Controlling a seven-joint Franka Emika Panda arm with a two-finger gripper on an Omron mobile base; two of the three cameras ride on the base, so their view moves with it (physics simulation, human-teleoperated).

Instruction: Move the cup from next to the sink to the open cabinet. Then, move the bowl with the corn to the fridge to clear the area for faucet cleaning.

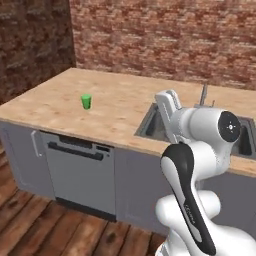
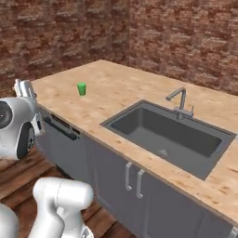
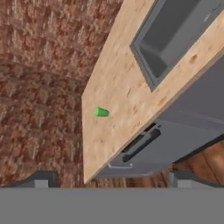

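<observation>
On the wooden worktop point(image 1: 60, 102), well left of the sink point(image 2: 169, 135), the cup point(image 1: 86, 101) looks light and rigid, best pinched across its sides by the wide-open gripper point(image 3: 109, 178).

The cup point(image 1: 86, 101) is standing upright on the surface point(image 1: 120, 105), well apart from the sink point(image 2: 169, 135), which is lying to its right. The faucet point(image 2: 180, 103) is rising behind the sink. A dishwasher point(image 1: 80, 172) is sitting under the surface, below the cup.
</observation>
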